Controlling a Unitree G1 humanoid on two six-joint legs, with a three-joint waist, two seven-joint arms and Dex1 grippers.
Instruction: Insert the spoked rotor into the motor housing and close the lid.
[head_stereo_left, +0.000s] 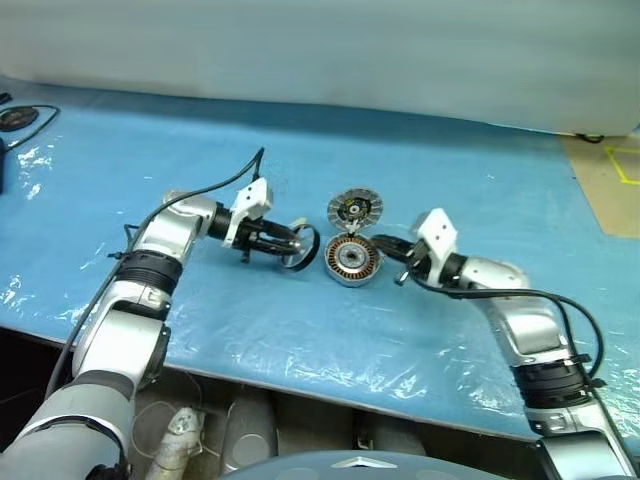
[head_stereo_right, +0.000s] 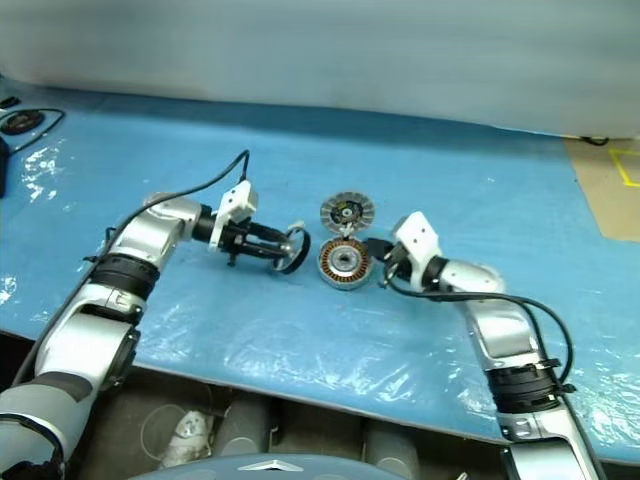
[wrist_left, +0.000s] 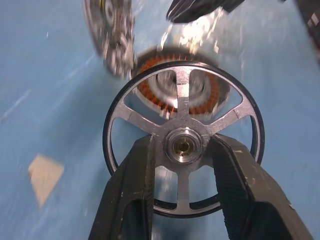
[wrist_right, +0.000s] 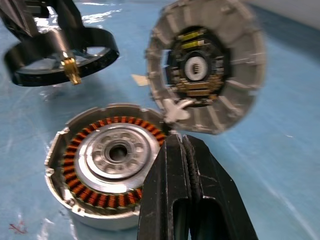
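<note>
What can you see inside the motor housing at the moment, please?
Inside the motor housing sits a ring of copper windings around a silver centre with a dark bore. No rotor is in it: the spoked rotor is held by the left gripper. The right gripper covers part of the rim.

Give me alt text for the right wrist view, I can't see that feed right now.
The motor housing, copper windings showing, sits open on the blue table with the shut right gripper at its rim. The lid stands raised at the housing's edge, inner face showing, and the left gripper holds the spoked rotor nearby, above the table.
</note>
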